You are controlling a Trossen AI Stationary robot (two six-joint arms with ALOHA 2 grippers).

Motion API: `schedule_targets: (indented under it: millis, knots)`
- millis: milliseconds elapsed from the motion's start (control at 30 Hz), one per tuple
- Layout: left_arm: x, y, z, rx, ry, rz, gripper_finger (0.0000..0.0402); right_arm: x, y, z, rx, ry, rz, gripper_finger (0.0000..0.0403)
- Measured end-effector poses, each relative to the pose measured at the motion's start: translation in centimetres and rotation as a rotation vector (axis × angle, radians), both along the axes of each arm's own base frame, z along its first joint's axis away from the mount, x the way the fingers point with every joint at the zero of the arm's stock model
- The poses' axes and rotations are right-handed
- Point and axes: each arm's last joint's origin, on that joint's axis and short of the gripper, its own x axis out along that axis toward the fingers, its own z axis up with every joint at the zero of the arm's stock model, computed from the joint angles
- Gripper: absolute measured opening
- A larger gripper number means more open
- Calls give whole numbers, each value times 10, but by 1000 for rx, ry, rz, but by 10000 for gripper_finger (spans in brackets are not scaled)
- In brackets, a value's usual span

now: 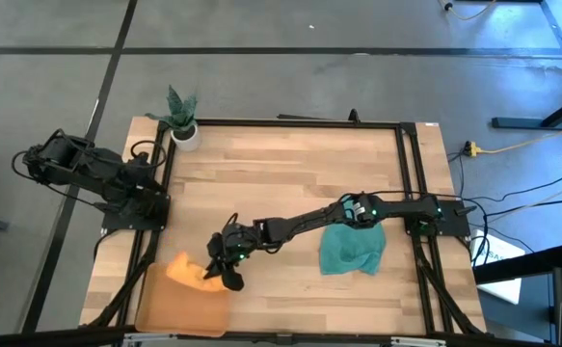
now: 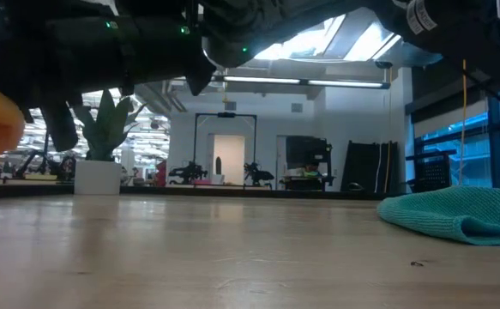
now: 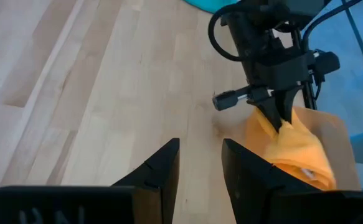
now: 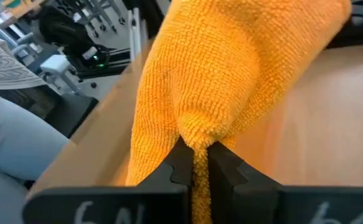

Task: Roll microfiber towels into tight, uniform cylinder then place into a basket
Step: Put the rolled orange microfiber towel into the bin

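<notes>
Right end effector (image 1: 230, 275) pinches the bright orange microfiber towel (image 1: 188, 270) over the shallow orange-tan tray (image 1: 170, 308), while the left end effector (image 3: 200, 165) stands open.

Overhead looks straight down, low looks level across; both share the teal towel (image 1: 352, 249).

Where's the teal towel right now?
In the high view the teal towel lies crumpled on the table's right side, under the right arm's forearm, well apart from the basket at front left.

Right gripper (image 1: 228, 273) jaws pinch orange towel (image 1: 186, 269) — over basket (image 1: 179, 310).
</notes>
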Motion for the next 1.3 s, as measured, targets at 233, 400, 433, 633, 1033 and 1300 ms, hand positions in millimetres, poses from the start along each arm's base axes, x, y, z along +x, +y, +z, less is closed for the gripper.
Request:
schedule_targets:
  millis: [233, 400, 433, 633, 1033, 1300]
  knots:
    - [0, 0, 0, 0, 0, 0, 110, -1, -7, -3, -15, 67, -12, 21]
    - [0, 0, 0, 0, 0, 0, 110, -3, -13, 6, -42, 137, 9, 21]
    - [0, 0, 0, 0, 0, 0, 110, -3, -14, 9, -65, 149, 18, 21]
    - [0, 0, 0, 0, 0, 0, 110, -11, -18, 29, -148, 221, 50, 21]
    - [0, 0, 0, 13, -2, -12, 110, -24, -23, 62, -182, 275, 7, 21]
    - [0, 0, 0, 18, -3, -16, 110, -23, -14, 77, -176, 190, 4, 21]
